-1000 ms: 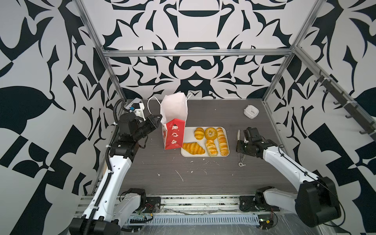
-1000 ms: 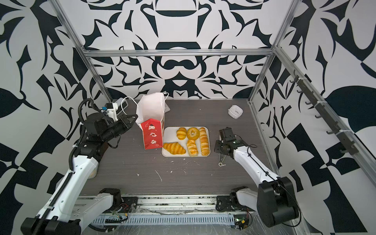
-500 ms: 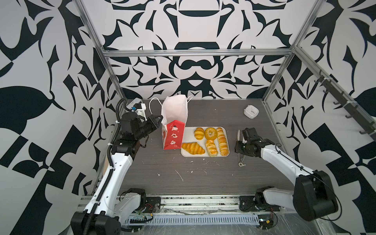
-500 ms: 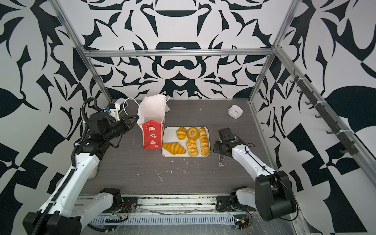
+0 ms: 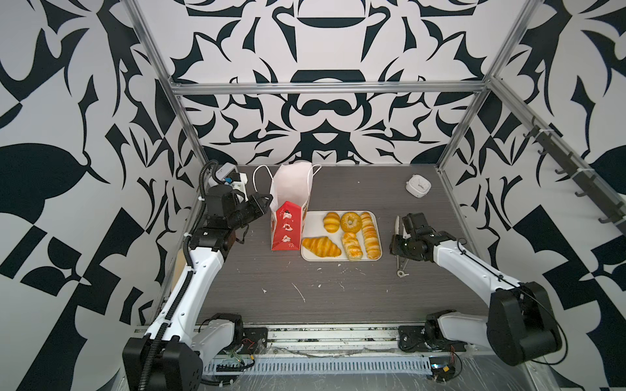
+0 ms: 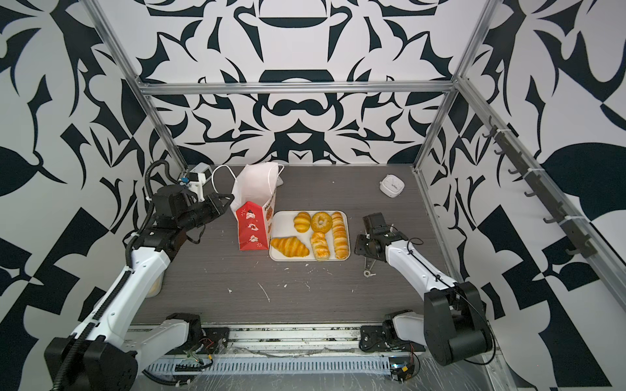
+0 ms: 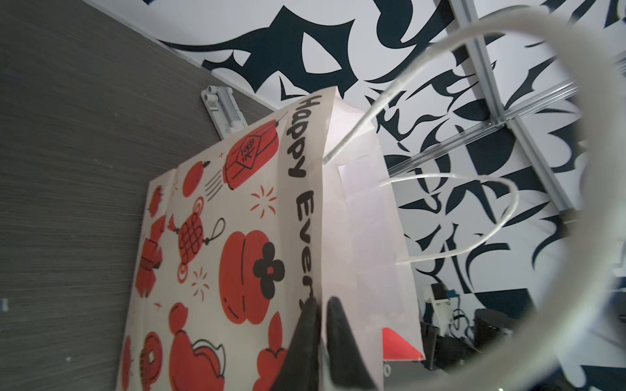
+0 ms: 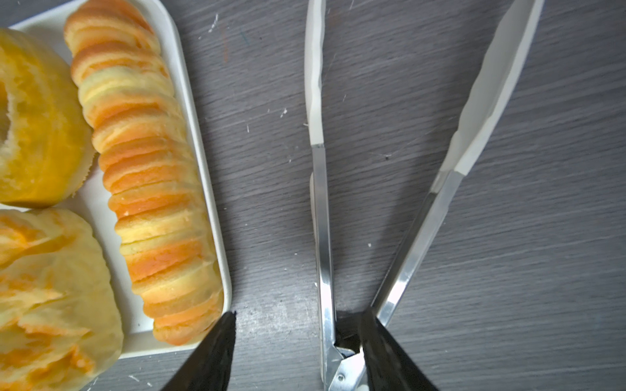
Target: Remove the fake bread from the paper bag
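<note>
Our left gripper (image 7: 323, 301) straddles the bag (image 5: 286, 230) rim; we cannot tell if it pinches. Our right gripper (image 8: 299, 313) gapes over tongs (image 8: 323, 237). All bread (image 5: 352, 242) lies on the tray (image 5: 315, 223) beside the bag

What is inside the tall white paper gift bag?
Through its open mouth only the tall white paper gift bag's pale inner wall shows, no pastry. The bottom is hidden behind its red side, so emptiness cannot be confirmed.

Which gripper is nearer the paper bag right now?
Left. The left gripper sits at the paper bag's top rim, fingers straddling one wall. The right gripper hangs open over the tongs, beyond the tray's far side from the bag.
</note>
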`<state>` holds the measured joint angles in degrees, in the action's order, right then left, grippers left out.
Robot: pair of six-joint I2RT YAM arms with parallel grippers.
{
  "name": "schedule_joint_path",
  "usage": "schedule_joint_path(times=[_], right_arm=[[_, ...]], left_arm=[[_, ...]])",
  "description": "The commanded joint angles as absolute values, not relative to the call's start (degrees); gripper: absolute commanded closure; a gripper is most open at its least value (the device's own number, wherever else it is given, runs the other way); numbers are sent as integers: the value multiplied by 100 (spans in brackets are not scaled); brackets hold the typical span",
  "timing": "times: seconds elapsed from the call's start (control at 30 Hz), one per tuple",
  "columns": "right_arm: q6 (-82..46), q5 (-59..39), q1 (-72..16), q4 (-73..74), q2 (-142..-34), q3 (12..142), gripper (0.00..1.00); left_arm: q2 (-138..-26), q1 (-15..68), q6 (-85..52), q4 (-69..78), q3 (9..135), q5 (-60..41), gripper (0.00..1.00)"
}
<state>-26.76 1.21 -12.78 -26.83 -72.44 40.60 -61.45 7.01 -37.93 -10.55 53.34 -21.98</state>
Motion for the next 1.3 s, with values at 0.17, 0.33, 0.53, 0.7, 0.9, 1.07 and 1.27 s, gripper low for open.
schedule_joint_path(times=[0.17, 0.33, 0.53, 0.7, 0.9, 1.07, 1.27], right_arm=[[-2606, 114, -1283, -2648, -7082, 4043, 39], [-2613, 80, -1284, -2632, -7032, 4010, 39], [-2571, 221, -1283, -2653, -6858, 3964, 39], [-2559, 475, -1283, -2669, -6563, 3929, 39], [-2320, 990, -1283, -2745, -5889, 3931, 39], [-1942, 1476, -1284, -2417, -5201, 3821, 40], [-1862, 1164, -1284, -1221, -4817, 3475, 41]], left_arm=[[-5933, 557, -3337, -1835, 5614, -1802, 40], [-5706, 471, -3278, -2047, 5725, -1693, 6], [-5417, 431, -3158, -2493, 6114, -1526, 1], [-5079, 422, -2813, -3344, 6690, -1123, 1], [-4274, 413, -2145, -4785, 7410, 290, 1], [-2816, 414, -1391, -3909, 6103, 1842, 1], [-1713, 413, -1099, -2098, 3670, 2808, 1]])
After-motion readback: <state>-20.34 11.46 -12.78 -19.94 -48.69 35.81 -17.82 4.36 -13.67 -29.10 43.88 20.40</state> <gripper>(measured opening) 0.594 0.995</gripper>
